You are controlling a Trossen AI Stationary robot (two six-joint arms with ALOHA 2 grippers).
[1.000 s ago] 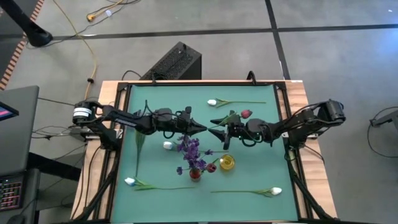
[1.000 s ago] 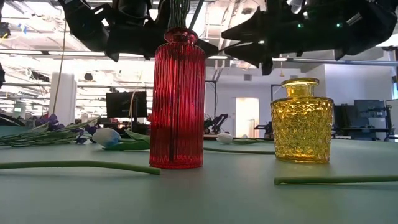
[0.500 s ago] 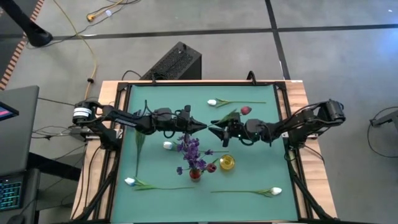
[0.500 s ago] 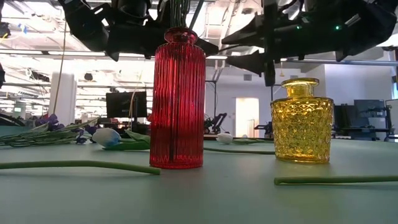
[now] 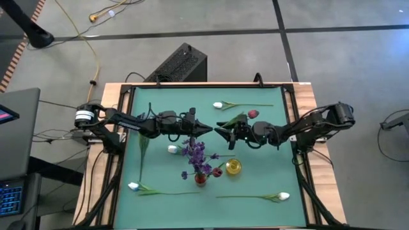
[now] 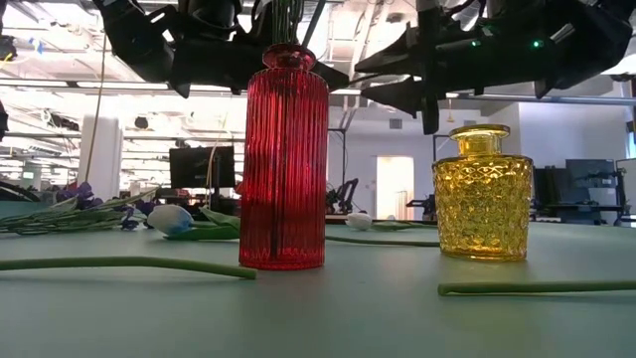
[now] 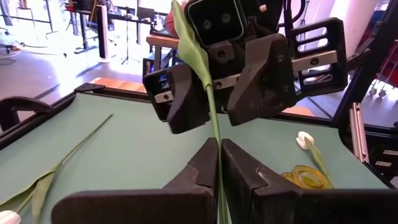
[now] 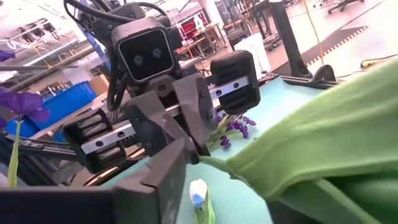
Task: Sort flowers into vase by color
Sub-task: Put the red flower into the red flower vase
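Observation:
A flower with a maroon bloom (image 5: 253, 115) and a broad green leaf (image 8: 311, 137) hangs above the table's middle. My left gripper (image 5: 208, 131) is shut on its thin stem (image 7: 210, 102). My right gripper (image 5: 218, 132) faces it tip to tip and is open, one finger on each side of the same stem (image 7: 205, 81); I cannot tell whether they touch it. Below them a red vase (image 6: 283, 159) holds purple flowers (image 5: 195, 155). A yellow vase (image 6: 484, 194) stands to its right. My left gripper pinches the flower's stem (image 7: 216, 138) between its two fingers, low on the stem and far from the bloom. The fingers are level and point toward the table's right side. The stem runs on past their tips toward my right gripper. The flower is lifted clear of the table.
White-budded flowers lie flat on the green mat: one at the far edge (image 5: 218, 105), one left of centre (image 5: 172, 149), one near left (image 5: 133, 186), one near right (image 5: 283, 196). A maroon bloom (image 5: 217, 171) stands in the red vase, leaning toward the yellow one. A black frame (image 5: 128, 128) rims the mat.
My right gripper has rolled about its own pointing line while staying in place, and its fingers stand a little closer around the stem. My left gripper has kept still, shut on the stem.

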